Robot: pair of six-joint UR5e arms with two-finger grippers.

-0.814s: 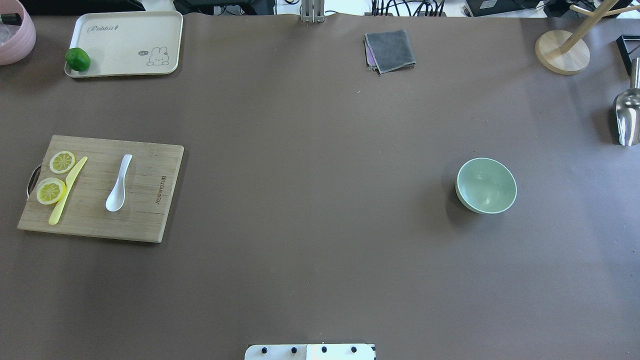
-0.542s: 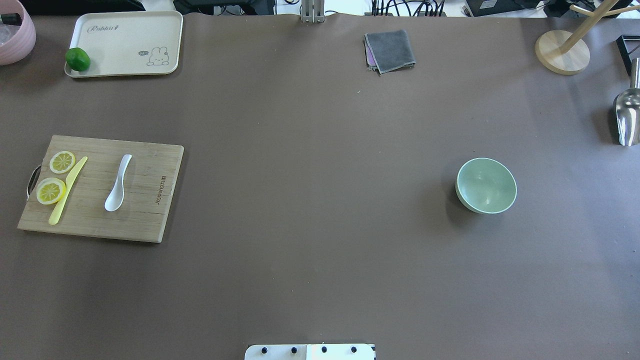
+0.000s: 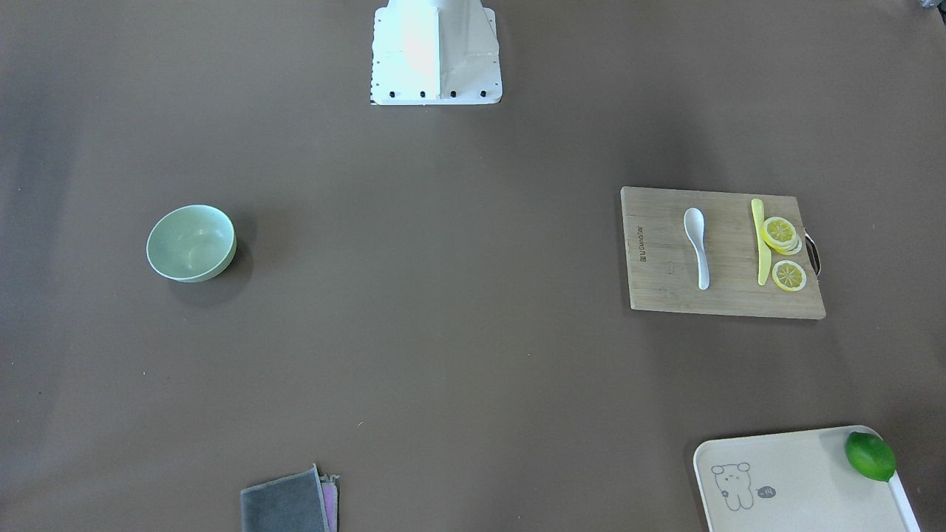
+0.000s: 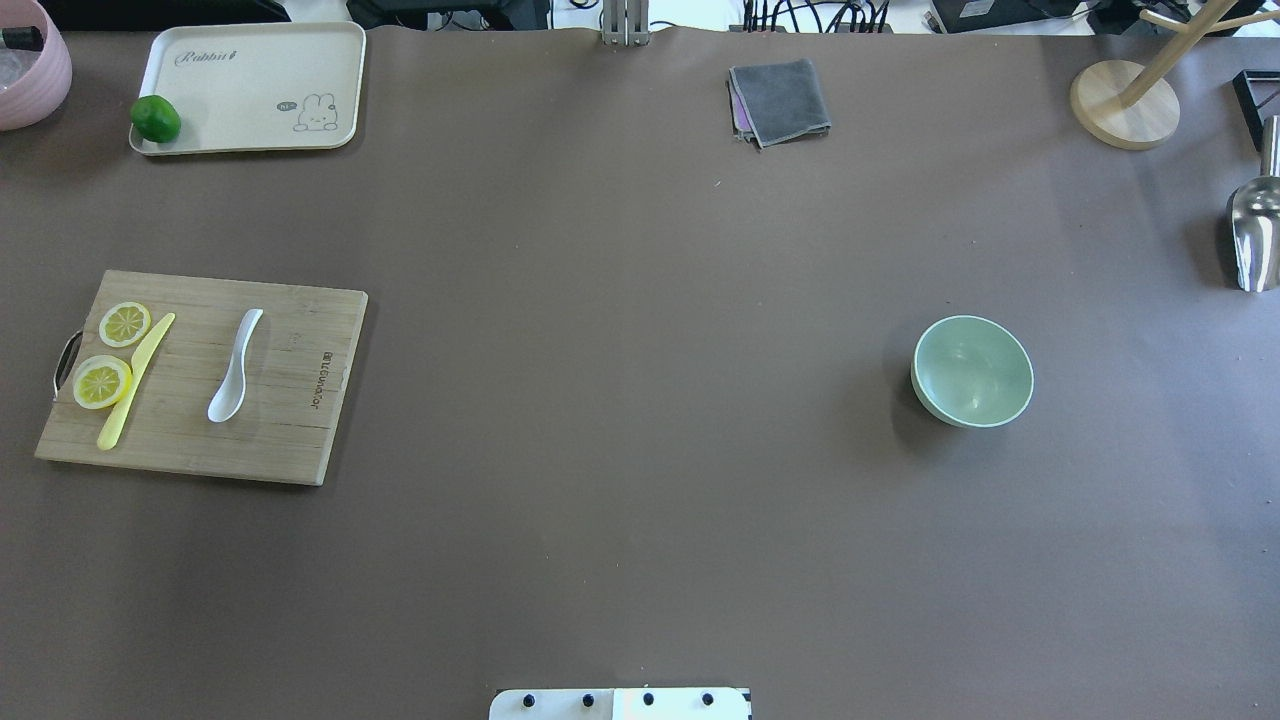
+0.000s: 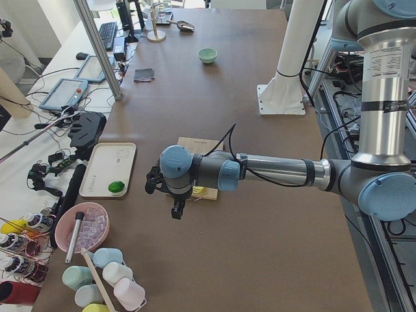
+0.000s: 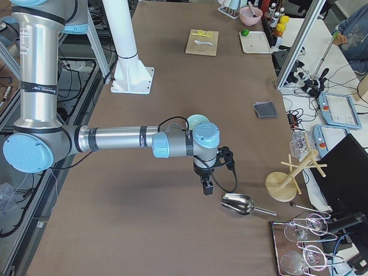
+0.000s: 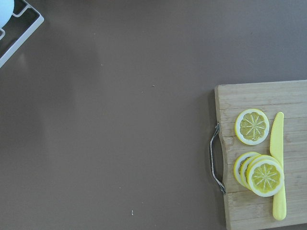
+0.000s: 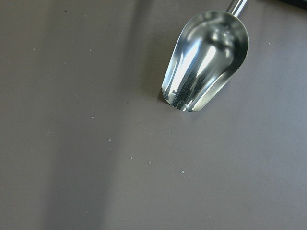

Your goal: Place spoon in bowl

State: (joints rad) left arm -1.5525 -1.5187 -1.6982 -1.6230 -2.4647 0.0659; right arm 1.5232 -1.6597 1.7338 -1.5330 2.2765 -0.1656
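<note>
The white spoon (image 4: 235, 366) lies on a wooden cutting board (image 4: 290, 440) at the table's left, scoop toward the robot; it also shows in the front-facing view (image 3: 697, 245). The mint-green bowl (image 4: 972, 371) stands empty on the table's right, also seen in the front-facing view (image 3: 191, 242). My left gripper (image 5: 177, 208) hangs beside the board's outer end, seen only in the exterior left view; I cannot tell if it is open. My right gripper (image 6: 207, 187) hangs past the bowl near a metal scoop, seen only in the exterior right view; I cannot tell its state.
Lemon slices (image 4: 112, 352) and a yellow knife (image 4: 135, 380) lie on the board left of the spoon. A cream tray (image 4: 250, 90) with a lime (image 4: 155, 118), a grey cloth (image 4: 780, 100), a wooden stand (image 4: 1125, 100) and a metal scoop (image 4: 1255, 235) sit along the far and right edges.
</note>
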